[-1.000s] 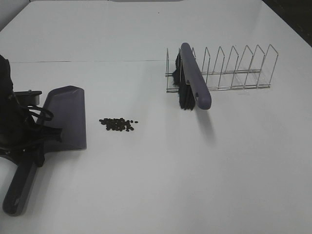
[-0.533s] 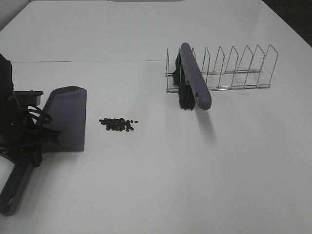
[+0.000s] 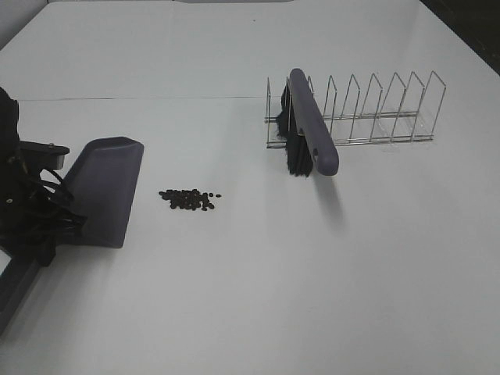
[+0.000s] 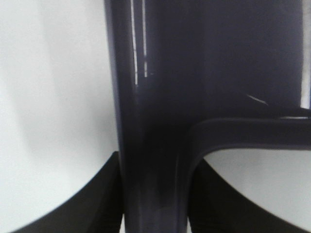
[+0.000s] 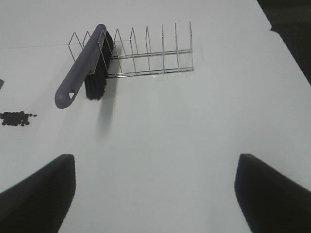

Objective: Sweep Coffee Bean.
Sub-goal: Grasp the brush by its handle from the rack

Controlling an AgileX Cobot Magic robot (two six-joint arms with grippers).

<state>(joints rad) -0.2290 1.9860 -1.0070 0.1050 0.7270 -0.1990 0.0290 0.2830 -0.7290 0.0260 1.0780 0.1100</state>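
The coffee beans (image 3: pixel 188 199) lie in a small dark cluster on the white table (image 3: pixel 312 273), right of the purple-grey dustpan (image 3: pixel 105 190). My left gripper (image 3: pixel 37 226) is shut on the dustpan's handle (image 4: pixel 150 121), with its black fingers (image 4: pixel 97 206) on either side of it. The blade's edge faces the beans, a short gap away. A purple brush (image 3: pixel 311 129) with black bristles leans in the wire rack (image 3: pixel 375 109). My right gripper (image 5: pixel 154 162) is open and empty, well back from the brush (image 5: pixel 82 73); the beans (image 5: pixel 17 118) also show there.
The wire rack (image 5: pixel 155 53) stands at the back right with several empty slots. A faint seam line (image 3: pixel 156 98) runs across the table behind the dustpan. The table's dark edge (image 5: pixel 291 34) is at the far right.
My left gripper has drawn the dustpan leftward and tilted it. The handle now runs off the lower left edge of the exterior view. Beans, brush and rack have not moved.
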